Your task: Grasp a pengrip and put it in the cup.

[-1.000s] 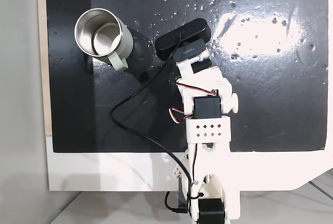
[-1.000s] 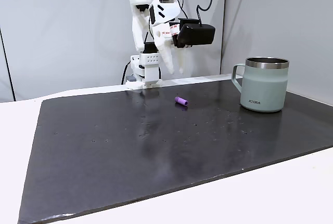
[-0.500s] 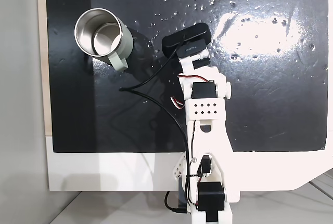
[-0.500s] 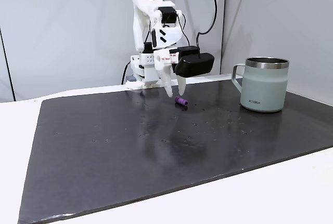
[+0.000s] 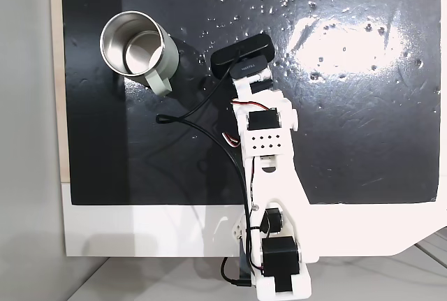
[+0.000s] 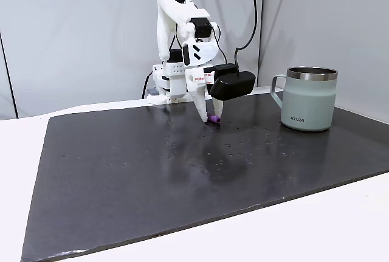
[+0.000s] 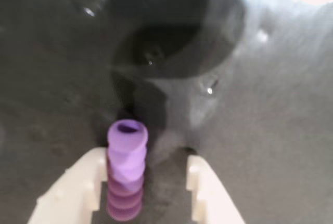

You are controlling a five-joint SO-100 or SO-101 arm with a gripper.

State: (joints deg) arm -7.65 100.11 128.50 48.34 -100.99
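Note:
The purple ribbed pengrip [image 7: 126, 174] lies on the black mat between my gripper's two white fingers, against the left finger, with a gap to the right one. My gripper [image 7: 147, 157] is open and down at the mat. In a fixed view from the side, the gripper [image 6: 212, 116] straddles the pengrip [image 6: 213, 118], which peeks out between the fingertips. The grey-green cup [image 6: 307, 99] with its steel rim stands upright to the right, well apart. From above, the cup [image 5: 136, 42] sits at the upper left of the mat, and the arm hides the pengrip.
The black mat [image 6: 152, 171] covers most of the white table. The black wrist camera [image 5: 242, 56] sits over the gripper. A black cable [image 5: 188, 123] loops over the mat left of the arm. Water spots glint on the mat's far right [image 5: 349, 35].
The arm has lowered. The open gripper came down from above the mat to the surface, with its fingers now on either side of the pengrip.

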